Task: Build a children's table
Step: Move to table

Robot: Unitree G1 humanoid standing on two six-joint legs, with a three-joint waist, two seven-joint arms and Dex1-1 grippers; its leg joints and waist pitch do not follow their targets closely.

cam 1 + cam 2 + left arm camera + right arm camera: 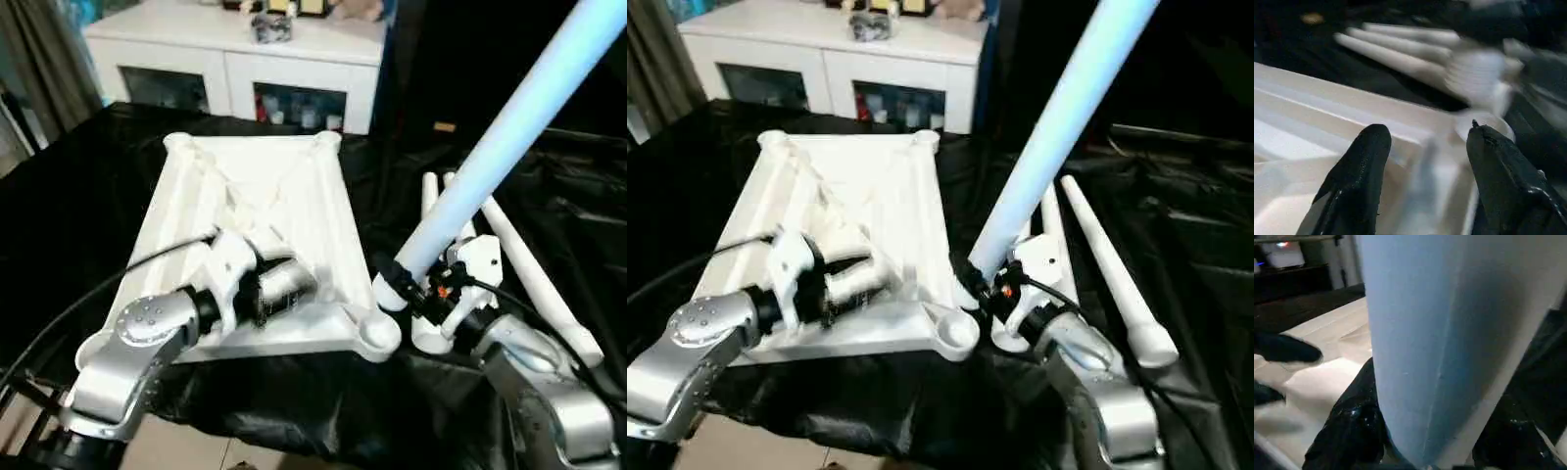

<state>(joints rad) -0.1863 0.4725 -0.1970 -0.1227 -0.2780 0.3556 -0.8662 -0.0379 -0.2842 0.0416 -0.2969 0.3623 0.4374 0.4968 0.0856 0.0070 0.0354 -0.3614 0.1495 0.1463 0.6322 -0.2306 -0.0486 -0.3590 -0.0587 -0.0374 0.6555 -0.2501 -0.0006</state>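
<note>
Tabletop (279,196): white, lying underside up on the black cloth (69,206), ribs facing the camera, a round socket at each visible corner.
Near socket (377,333): at the tabletop's near right corner, open side up, just beside the held leg's lower end.
Held leg (509,132): a long white tube slanting up and away to the right; its lower end sits in the right gripper, close to the near socket. Whether the end touches the socket, I cannot tell.
Right gripper (407,284): its black fingers (1352,426) are clamped on either side of the held leg near the leg's lower end.
Left gripper (1425,171): hovers over the near part of the tabletop, pointing toward the near socket; its two black fingers stand apart with nothing between them.
Spare legs (1107,264): white tapered tubes lying side by side on the cloth to the right of the tabletop, behind the right gripper.
Cabinet (235,59): white, with glass doors, standing beyond the far edge of the cloth, small items on top.
</note>
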